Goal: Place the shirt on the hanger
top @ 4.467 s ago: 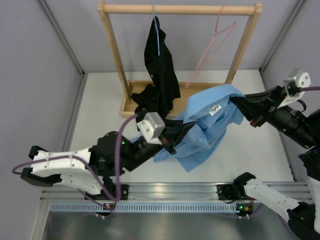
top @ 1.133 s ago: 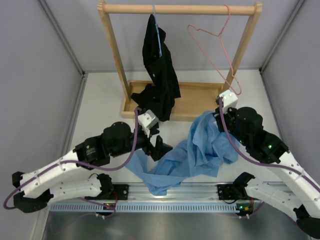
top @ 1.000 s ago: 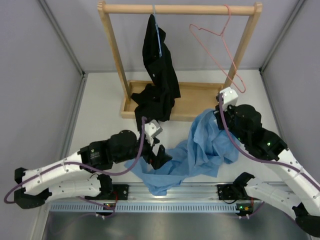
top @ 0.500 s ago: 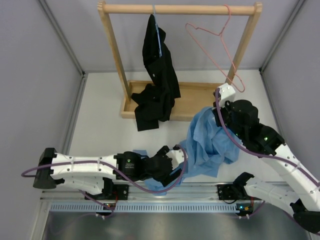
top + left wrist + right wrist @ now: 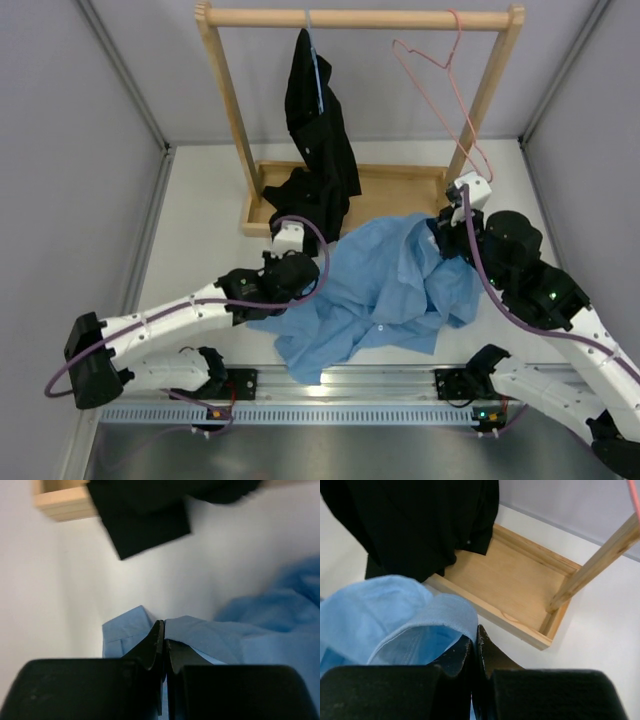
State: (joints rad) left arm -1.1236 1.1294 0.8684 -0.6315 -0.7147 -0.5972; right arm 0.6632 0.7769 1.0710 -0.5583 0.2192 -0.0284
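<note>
Spread wider than half a second ago, shirt (image 5: 385, 290) lies on bench (image 5: 200, 220) between arms, left pincer (image 5: 163, 640) having swung leftward; both pincers clamped on blue cloth, right pincer (image 5: 474, 647) at bunched side; hanger (image 5: 444, 68) on rack (image 5: 360, 17) rail, above right arm; black garment (image 5: 320, 140) hangs left, apart.

We find open desk (image 5: 200, 230) left of the wooden rack (image 5: 232, 110), whereas the black garment (image 5: 318, 130) and spread shirt (image 5: 390, 285) crowd the middle below the hanger (image 5: 420, 56).
</note>
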